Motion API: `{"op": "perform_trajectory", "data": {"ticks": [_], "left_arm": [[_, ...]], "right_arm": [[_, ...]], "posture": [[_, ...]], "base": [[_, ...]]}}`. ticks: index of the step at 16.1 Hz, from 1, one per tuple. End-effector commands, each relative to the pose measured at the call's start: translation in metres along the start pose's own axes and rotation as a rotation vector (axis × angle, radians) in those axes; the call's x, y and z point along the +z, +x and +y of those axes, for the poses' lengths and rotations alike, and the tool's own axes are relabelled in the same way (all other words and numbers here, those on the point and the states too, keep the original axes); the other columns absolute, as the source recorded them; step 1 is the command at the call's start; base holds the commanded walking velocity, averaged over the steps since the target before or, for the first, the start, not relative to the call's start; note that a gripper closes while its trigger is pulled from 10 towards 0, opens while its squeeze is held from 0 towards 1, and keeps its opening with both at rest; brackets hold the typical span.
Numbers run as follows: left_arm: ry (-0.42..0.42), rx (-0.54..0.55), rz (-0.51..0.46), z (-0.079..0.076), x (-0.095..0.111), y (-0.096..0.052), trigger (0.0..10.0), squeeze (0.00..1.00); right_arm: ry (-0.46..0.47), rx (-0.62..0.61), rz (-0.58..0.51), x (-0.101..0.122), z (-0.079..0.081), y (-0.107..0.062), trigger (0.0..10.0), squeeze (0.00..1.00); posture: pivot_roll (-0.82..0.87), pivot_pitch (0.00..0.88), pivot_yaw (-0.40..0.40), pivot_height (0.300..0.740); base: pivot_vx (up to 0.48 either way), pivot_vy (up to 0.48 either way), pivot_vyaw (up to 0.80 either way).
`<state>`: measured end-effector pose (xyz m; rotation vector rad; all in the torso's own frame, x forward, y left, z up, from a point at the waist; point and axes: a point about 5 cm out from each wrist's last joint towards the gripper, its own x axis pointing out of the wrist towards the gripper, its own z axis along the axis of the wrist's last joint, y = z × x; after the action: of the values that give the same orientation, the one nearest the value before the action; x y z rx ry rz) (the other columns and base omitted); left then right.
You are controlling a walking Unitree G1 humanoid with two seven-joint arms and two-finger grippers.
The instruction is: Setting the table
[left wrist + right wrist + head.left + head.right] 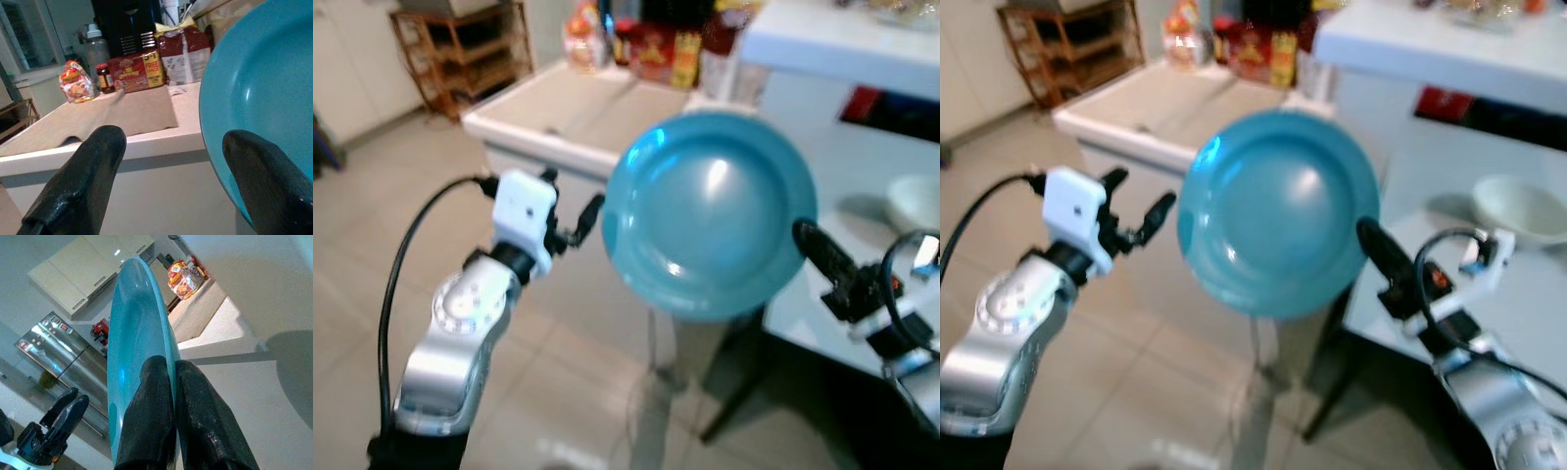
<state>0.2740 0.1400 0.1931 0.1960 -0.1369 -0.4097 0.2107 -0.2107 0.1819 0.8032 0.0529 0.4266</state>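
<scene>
Right wrist view shows the right claw point(168, 396) clamped on the rim of the teal plate point(134, 347), one finger on each face, so the plate stands on edge in the air instead of lying flat. From the head views the plate point(708, 211) hangs between the two arms, its hollow face turned toward the camera, over the floor point(558, 392) just left of the near tabletop point(862, 284). The pinch sits on the plate's right edge, which probably leaves its weight hanging out to the left; that may be why the left arm is raised beside it.

The left claw point(576, 225) has its fingers apart. It sits just beside the plate's left edge and does not grip it. In the left wrist view one finger point(266, 181) lies in front of the plate, but I cannot tell if it touches; the other finger points at open air. It looks placed to steady or take the plate.

A white bowl point(1520, 208) already rests on the tabletop to the right, so the plate likely belongs near it. Farther off, a counter point(568, 113) carries food packets point(656, 49) and bottles.
</scene>
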Motion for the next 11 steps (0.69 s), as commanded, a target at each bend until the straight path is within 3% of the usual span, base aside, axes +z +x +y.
{"op": "perform_trajectory", "data": {"ticks": [1,5,11], "left_arm": [[-0.010,-0.005,0.006,-0.0025,-0.0016,0.0015,10.0,0.00],[-0.018,-0.016,0.003,-0.0058,-0.0014,0.0033,10.0,0.00],[-0.034,-0.038,-0.011,-0.0122,-0.0017,0.0111,10.0,0.00]], "right_arm": [[-0.012,0.016,-0.024,0.0064,0.0042,-0.0020,10.0,0.00],[-0.014,0.001,-0.027,0.0074,0.0028,-0.0045,10.0,0.00],[-0.040,-0.124,-0.065,0.0088,-0.0013,-0.0063,10.0,0.00]], "posture": [[0.06,0.022,0.007,0.740],[0.05,0.022,0.012,0.740],[0.01,0.027,0.034,0.740]], "base": [[0.000,-0.311,0.00],[0.000,-0.310,0.00],[0.000,-0.304,0.00]]}}
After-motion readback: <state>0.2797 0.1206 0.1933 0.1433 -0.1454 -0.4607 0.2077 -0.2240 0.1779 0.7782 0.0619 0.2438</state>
